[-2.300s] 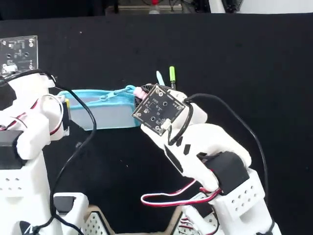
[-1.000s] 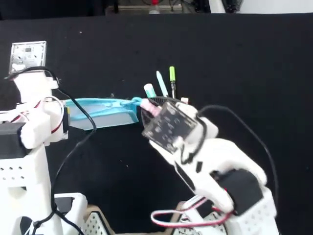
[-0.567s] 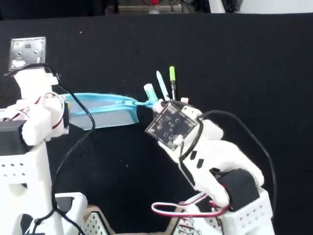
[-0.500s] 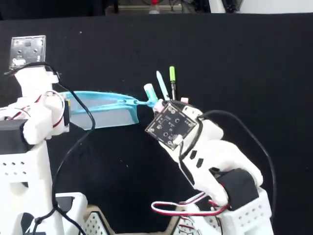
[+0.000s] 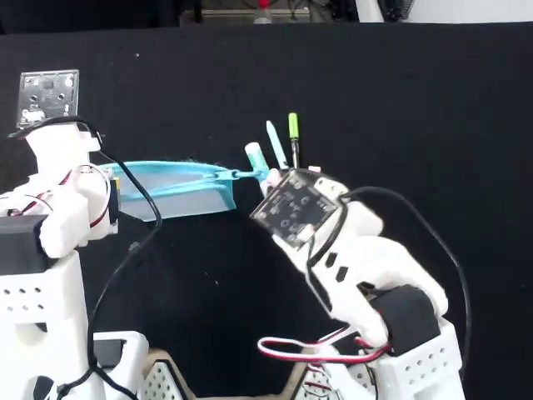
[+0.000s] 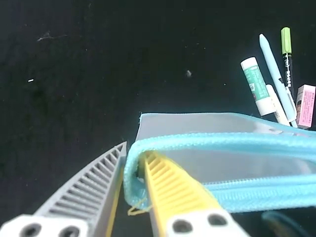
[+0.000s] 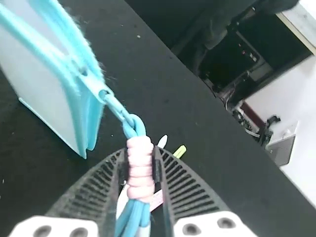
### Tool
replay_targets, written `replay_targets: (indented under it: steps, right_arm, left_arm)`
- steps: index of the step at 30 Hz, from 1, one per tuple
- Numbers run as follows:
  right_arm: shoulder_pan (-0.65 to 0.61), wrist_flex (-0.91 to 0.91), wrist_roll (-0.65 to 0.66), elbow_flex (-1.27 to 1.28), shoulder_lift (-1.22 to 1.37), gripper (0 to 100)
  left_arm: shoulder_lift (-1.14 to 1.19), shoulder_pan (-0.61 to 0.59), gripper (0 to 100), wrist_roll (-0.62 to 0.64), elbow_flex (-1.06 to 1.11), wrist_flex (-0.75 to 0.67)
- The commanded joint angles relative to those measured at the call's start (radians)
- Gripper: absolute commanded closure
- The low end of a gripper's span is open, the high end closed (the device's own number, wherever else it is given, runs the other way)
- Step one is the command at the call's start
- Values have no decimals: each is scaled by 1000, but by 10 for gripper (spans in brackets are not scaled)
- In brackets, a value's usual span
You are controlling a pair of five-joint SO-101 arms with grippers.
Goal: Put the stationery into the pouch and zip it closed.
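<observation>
Pouch (image 5: 179,196): light blue and translucent, it is held off the table between the two grippers, stretched lengthwise from one pair of fingers to the other.
Left gripper (image 6: 134,158): the grey and yellow fingers are closed narrowly, and the teal-edged corner of the pouch is pinched between them.
Zipper cord (image 7: 123,118): it is hooked to the slider at the pouch end nearest the right fingers and runs straight into them.
Pink bead (image 7: 139,170): it is threaded on the cord and clamped between the right fingers.
Right gripper (image 7: 139,158): the fingers are drawn in narrowly, with only the bead and cord held between them.
Stationery: a glue stick (image 5: 255,155), a light blue pen (image 5: 274,137), a green pen (image 5: 293,133) and a pink eraser (image 6: 306,106) are laid close together just beyond the right fingers, outside the pouch.
Table (image 5: 416,108): a black surface is seen under everything.
</observation>
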Motion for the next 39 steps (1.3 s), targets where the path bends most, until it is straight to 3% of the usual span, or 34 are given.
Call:
replay_targets:
  steps: [1, 9, 16, 22, 31, 39]
  right_arm:
    - [63, -12, -6, -36, -16, 988]
    - [58, -17, -14, -44, -16, 988]
    - [61, 68, -130, -134, -8, 984]
    - [60, 186, -232, -196, -7, 819]
    - [71, 190, -238, -262, -7, 846]
    - [209, 153, -238, -91, -7, 846]
  left_arm:
    - [14, -10, 969, -2, 70, -2]
    - [14, 134, 970, 3, 91, -2]
    - [14, 142, 970, 3, 91, -2]
    - [14, 143, 970, 0, 90, -2]
    - [12, 137, 970, 80, 42, -3]
    - [12, 143, 968, 75, 2, 0]
